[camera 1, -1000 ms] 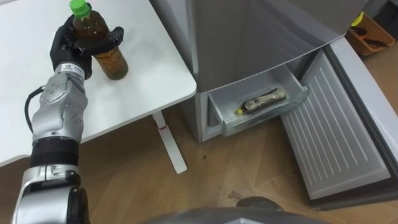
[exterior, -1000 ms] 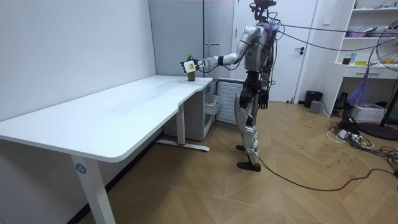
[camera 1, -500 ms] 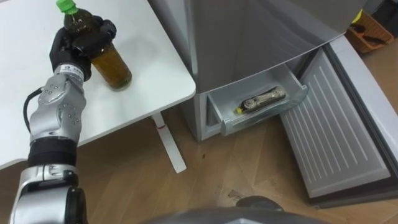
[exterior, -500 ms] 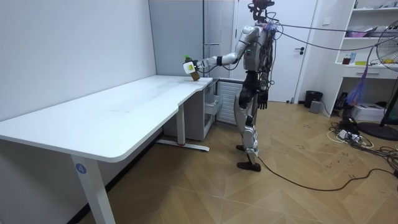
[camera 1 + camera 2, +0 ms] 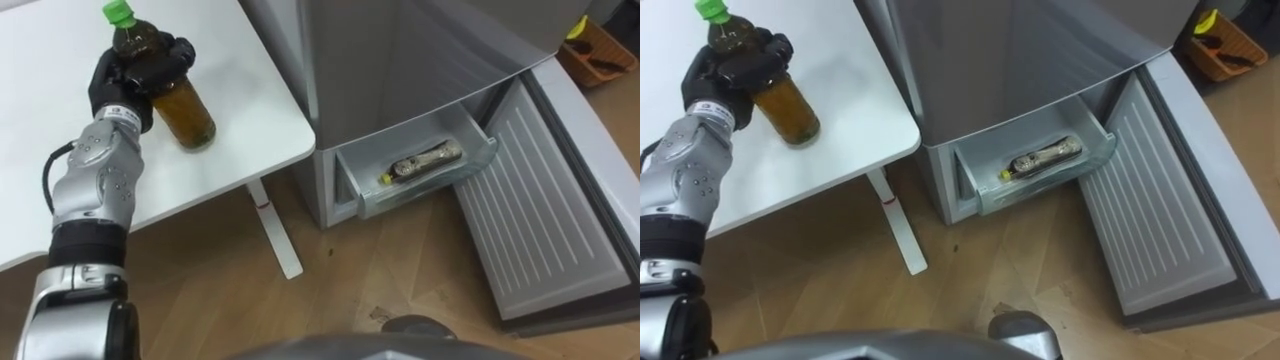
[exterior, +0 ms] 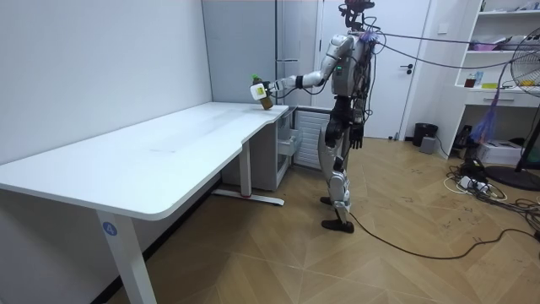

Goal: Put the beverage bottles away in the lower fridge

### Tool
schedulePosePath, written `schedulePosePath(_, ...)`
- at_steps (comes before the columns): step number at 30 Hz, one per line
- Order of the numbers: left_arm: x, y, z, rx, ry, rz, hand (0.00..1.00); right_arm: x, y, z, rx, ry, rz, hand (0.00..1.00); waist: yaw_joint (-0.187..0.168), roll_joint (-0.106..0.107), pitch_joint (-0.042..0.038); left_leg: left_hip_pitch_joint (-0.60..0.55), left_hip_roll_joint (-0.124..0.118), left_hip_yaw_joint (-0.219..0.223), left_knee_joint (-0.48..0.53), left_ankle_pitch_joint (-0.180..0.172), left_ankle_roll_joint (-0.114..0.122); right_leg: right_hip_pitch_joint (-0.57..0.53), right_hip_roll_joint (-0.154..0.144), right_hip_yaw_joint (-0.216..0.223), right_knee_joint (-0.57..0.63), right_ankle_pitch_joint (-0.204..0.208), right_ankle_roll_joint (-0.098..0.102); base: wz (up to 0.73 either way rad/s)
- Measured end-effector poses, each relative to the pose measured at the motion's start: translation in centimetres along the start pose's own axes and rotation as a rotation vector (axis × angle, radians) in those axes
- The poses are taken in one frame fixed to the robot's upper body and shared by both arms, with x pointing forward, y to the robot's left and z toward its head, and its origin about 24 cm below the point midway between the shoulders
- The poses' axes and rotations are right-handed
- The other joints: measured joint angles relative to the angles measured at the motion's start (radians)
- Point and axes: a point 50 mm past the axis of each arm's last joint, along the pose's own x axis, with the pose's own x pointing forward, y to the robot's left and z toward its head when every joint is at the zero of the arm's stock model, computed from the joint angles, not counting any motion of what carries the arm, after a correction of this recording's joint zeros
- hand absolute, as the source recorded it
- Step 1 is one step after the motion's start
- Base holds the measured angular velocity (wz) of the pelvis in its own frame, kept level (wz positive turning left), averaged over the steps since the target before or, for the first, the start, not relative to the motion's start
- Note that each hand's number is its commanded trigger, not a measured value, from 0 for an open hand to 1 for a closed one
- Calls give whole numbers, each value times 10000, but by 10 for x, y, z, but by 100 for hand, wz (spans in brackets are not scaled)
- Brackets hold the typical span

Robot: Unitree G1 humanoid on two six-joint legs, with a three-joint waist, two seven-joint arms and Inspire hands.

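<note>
The left hand, fingers clamped round the tilted green-capped bottle of brown tea, holds it over the white bench at upper left, well apart from the open pale fridge drawer at centre right.

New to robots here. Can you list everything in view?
fridge: 1, grey, lower door open
drawer: 1, pale, pulled out of the fridge
table: 1, white, left of the fridge
tea bottle: 1, brown with green cap, tilted, held over the table's corner
second bottle: 1, yellow cap, lying in the drawer
container: 1, orange, beyond the open door
left hand: 1, black, curled round the tea bottle
right hand: 1, dark, hanging at its side
</note>
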Motion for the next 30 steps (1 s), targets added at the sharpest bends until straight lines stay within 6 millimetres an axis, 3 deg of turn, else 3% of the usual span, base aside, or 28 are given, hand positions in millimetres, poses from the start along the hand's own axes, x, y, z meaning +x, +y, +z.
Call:
schedulePosePath(6,-5,-17,24,294,-1006,-655,100,0,2,-1,-58,108,21,0,54,-198,-15,-124,1,-161,104,0,0,21,-50,-185,-60,-5,-6,9)
schedulePosePath(13,-30,-40,55,206,-2730,-2119,100,0,4,3,-313,93,84,0,121,-152,-14,-183,1,-372,130,0,0,148,-104,-434,-212,-1,-12,9)
schedulePosePath(22,-49,-40,30,12,-2175,-2696,100,0,6,12,-578,-146,223,0,311,-110,-7,-211,-3,-547,136,1,0,178,-158,-623,-225,-36,-22,6)
schedulePosePath(28,-62,-46,24,-224,-2250,-3008,100,0,9,13,-628,-47,291,0,580,-245,71,-212,-6,-761,142,6,-5,278,-204,-877,-218,-113,-48,11)
schedulePosePath(30,-69,-47,20,-382,-2200,-3131,100,0,9,12,-624,46,298,0,659,-328,47,-199,-13,-921,166,6,-5,313,-223,-988,-214,-175,-51,16)
